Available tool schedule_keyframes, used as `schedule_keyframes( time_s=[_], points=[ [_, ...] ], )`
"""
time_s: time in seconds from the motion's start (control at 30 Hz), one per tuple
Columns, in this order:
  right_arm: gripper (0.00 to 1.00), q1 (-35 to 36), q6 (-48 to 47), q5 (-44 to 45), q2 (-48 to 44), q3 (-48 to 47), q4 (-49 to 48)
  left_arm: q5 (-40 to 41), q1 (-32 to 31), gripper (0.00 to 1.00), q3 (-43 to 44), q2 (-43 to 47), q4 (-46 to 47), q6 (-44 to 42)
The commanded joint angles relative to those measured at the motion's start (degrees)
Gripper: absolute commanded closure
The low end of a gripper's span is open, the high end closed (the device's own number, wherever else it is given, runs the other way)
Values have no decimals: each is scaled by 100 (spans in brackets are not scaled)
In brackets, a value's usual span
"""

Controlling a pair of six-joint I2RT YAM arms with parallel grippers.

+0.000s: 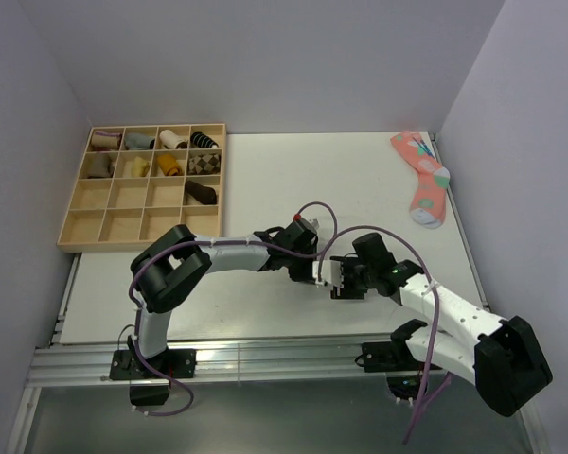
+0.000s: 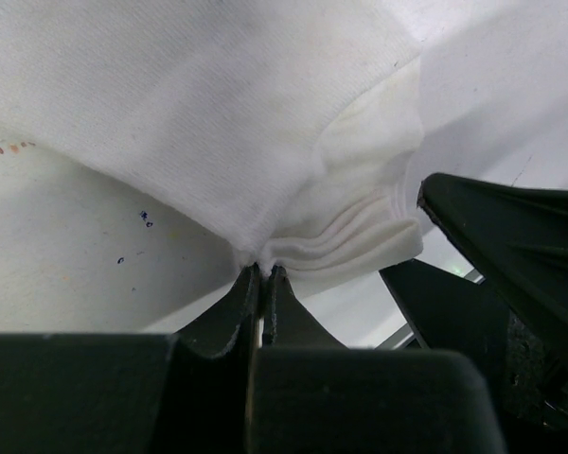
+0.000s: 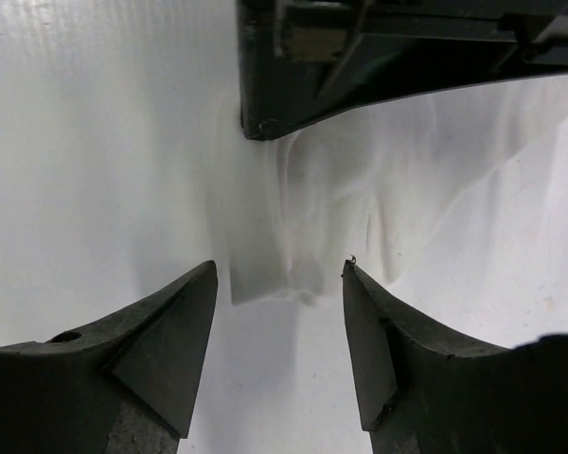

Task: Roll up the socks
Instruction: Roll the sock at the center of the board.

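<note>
A white sock lies on the white table, its folded layers bunched at one edge. My left gripper is shut on that bunched edge, pinching the cloth between its tips. In the top view it sits mid-table, tip to tip with my right gripper. My right gripper is open, its fingers either side of the sock's end without touching it. The right gripper's black fingers show at the right of the left wrist view. The white sock is barely distinguishable in the top view.
A pink patterned sock lies at the far right of the table. A wooden compartment tray at the far left holds several rolled socks in its back rows. Walls close in on the left, back and right.
</note>
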State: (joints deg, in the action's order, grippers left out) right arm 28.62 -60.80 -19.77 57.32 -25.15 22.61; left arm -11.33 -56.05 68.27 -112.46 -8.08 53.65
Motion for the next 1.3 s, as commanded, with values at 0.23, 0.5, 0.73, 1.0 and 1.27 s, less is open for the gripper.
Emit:
schedule_keyframes(
  time_s=[0.23, 0.5, 0.73, 1.0, 1.27],
  points=[
    [41, 38, -240, -370, -256, -175, 367, 87, 15, 100, 274, -311, -862, -276],
    [41, 257, -240, -396, -222, -192, 455, 79, 15, 100, 380, -399, -880, -258],
    [46, 512, -170, -247, 33, -192, 341, 43, 15, 100, 371, -425, -836, -258],
    [50, 566, -64, 43, 446, -166, -37, 17, 15, 100, 380, -452, -845, -311],
    [57, 566, 129, 219, 684, -131, -450, -36, 15, 100, 319, -425, -774, -320]
  ],
)
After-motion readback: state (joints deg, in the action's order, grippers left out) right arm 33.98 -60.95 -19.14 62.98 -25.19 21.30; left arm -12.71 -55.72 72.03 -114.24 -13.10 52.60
